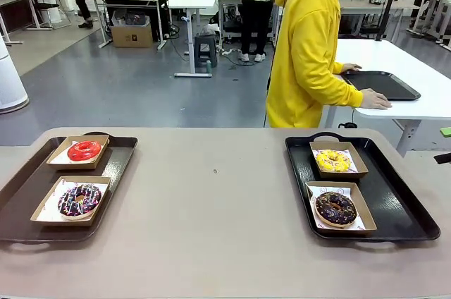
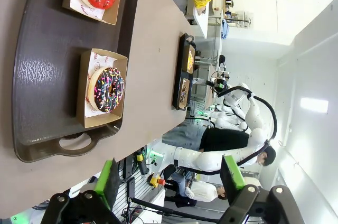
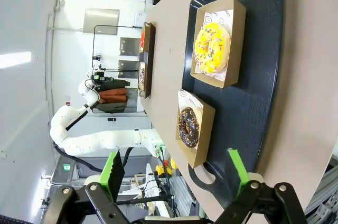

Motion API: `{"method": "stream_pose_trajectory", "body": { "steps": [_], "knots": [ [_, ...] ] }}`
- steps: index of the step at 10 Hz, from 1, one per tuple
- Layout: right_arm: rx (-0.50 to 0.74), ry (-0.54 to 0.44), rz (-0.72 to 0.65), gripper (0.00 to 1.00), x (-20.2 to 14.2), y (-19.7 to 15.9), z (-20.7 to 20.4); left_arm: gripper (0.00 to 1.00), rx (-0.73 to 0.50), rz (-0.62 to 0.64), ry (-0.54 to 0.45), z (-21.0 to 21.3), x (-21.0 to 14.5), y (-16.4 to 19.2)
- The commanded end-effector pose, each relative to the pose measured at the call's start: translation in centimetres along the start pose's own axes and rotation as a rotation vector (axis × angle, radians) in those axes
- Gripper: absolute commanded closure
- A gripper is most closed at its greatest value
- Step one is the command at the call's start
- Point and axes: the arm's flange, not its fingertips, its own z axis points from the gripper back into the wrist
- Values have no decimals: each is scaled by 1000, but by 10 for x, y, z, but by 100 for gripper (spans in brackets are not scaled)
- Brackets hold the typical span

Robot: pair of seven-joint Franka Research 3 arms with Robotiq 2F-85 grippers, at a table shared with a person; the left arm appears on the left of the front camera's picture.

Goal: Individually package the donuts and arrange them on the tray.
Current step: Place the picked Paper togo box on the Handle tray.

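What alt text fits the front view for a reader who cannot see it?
Two dark trays sit on a tan table, each holding two boxed donuts: red donut and sprinkled donut left, yellow donut and chocolate donut right. A person in a yellow hoodie stands beyond.

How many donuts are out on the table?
4: red donut and sprinkled donut on the left tray; yellow donut and chocolate donut on the right tray.

Two dark trays are sitting on the table (image 1: 225, 242): the left tray (image 1: 21, 193) is carrying the red donut (image 1: 84, 150) and sprinkled purple donut (image 1: 79, 200), the right tray (image 1: 402, 207) the yellow donut (image 1: 332, 161) and chocolate donut (image 1: 335, 209), each lying in its own cardboard box.
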Motion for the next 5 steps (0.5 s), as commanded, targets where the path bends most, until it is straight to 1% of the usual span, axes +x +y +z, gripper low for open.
{"method": "stream_pose_trajectory", "body": {
  "steps": [1,5],
  "knots": [
    [-2,6,-9,0,-5,4,-3,0,7,-4,4,2,-4,-1],
    [-2,6,-9,0,-5,4,-3,0,7,-4,4,2,-4,-1]
  ]
}}
